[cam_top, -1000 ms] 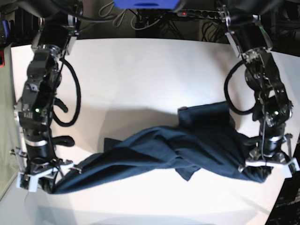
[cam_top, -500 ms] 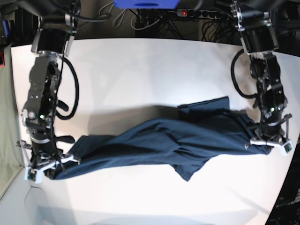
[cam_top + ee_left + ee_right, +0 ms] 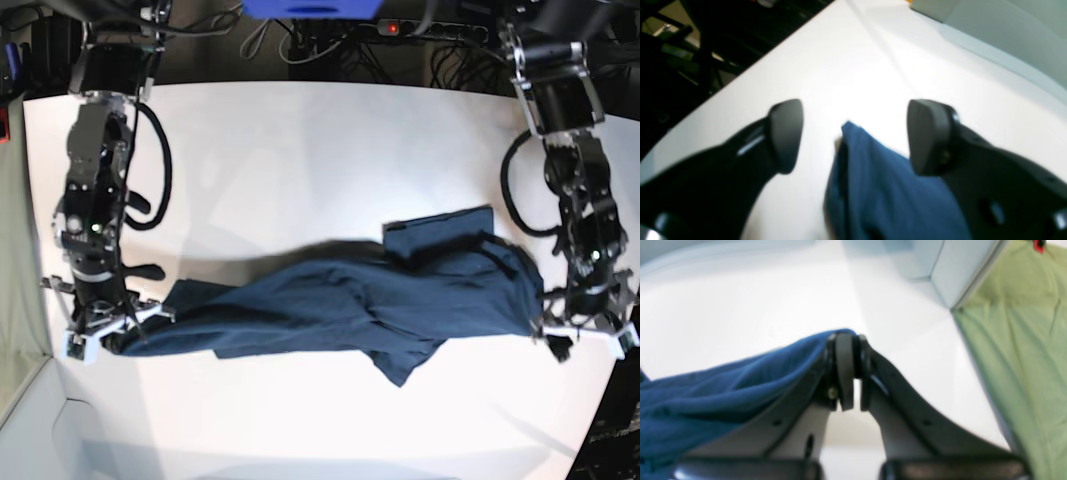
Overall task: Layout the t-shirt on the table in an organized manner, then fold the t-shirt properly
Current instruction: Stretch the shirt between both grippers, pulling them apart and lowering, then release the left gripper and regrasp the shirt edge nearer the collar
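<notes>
While the t-shirt [image 3: 350,310] lies stretched in a long rumpled band across the table [image 3: 300,160], my right gripper [image 3: 100,335], at the left of the base view, stands with its pads pressed together on one end of the dark navy cloth; its wrist view shows the blue fabric [image 3: 723,383] pinched between the tips [image 3: 848,370], with a pale green cloth panel [image 3: 1017,356] and a grey-white box corner [image 3: 940,273] beyond the table's edge. Toward the middle, the garment bunches in folds, one flat rectangular portion [image 3: 440,228] lying toward the far side and a pointed flap [image 3: 400,372] toward the near side. At the right of the base view, my left gripper [image 3: 588,335] sits at the shirt's other end with its fingers [image 3: 786,133] spread well apart; its wrist view shows the blue cloth [image 3: 880,186] lying loose between them, touching neither pad so far as can be seen. Behind the table's far edge run dark cables [image 3: 330,45] and a blue object [image 3: 310,8].
</notes>
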### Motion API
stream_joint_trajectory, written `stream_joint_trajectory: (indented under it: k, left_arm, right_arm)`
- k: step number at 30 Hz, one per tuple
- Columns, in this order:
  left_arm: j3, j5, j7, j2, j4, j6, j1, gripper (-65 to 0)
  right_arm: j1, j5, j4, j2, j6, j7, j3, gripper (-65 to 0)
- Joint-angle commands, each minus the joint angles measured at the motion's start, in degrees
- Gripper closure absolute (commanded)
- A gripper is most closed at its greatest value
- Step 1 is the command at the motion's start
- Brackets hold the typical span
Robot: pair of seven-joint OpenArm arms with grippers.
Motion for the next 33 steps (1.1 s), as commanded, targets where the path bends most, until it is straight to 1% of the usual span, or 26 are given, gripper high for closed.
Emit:
stream_joint_trajectory:
  k: [1, 5, 8, 12, 18, 19, 21, 25, 27, 29, 33]
  left_arm:
    - [-0.1, -1.1, -0.4, 0.8, 2.5, 0.0, 1.9, -49.5]
    - [-0.1, -5.9, -0.4, 4.1, 7.8, -0.1, 12.2, -49.6]
    - [-0.1, -6.9, -0.5, 7.0, 7.3, -0.2, 17.1, -49.6]
    - [0.0, -6.5, -0.5, 8.9, 2.5, -0.2, 18.8, -49.5]
    - [0.6, -6.5, -0.5, 8.9, -3.6, -0.3, 18.5, -48.9]
    - [0.6, -6.5, -0.4, 8.9, -3.5, -0.3, 18.5, -46.9]
    - [1.4, -6.5, -0.4, 8.8, -3.5, -0.3, 18.6, -40.2]
    - [4.5, -6.5, -0.1, 8.6, -4.0, -0.3, 19.0, -19.3]
    - [5.6, -6.5, -0.3, 8.0, -4.5, -0.3, 19.0, -13.0]
    - [7.4, -6.5, -0.3, 7.7, -5.0, -0.3, 19.0, -11.7]
    - [9.1, -6.5, 0.0, 7.6, -4.8, 0.1, 19.1, -13.8]
  right_arm:
    - [1.1, 0.1, 1.2, 0.4, 0.0, 2.1, 0.1, 0.0]
    - [-0.4, 0.1, 1.2, 0.4, 0.0, 2.1, 0.2, 0.0]
    - [-0.6, 0.2, 1.2, 0.3, 0.0, 2.1, 0.2, 0.0]
    - [-1.1, 0.2, 1.2, 0.1, 0.0, 2.2, 0.1, 0.0]
    - [-1.3, 0.2, 1.0, 0.1, 0.0, 2.2, 0.1, 0.0]
    - [-1.3, 0.2, 0.9, 0.1, 0.0, 2.2, 0.1, 0.0]
    - [-1.3, 0.2, 0.8, 0.1, 0.0, 2.2, 0.1, 0.0]
    - [-1.3, 0.2, 0.8, 0.1, 0.0, 2.2, 0.1, 0.0]
    - [-1.3, 0.2, 0.8, 0.1, 0.0, 2.2, 0.1, 0.0]
    - [-1.3, 0.2, 0.8, 0.1, 0.0, 2.2, 0.1, 0.0]
    - [-1.3, 0.2, 0.8, 0.1, 0.0, 2.2, 0.1, 0.0]
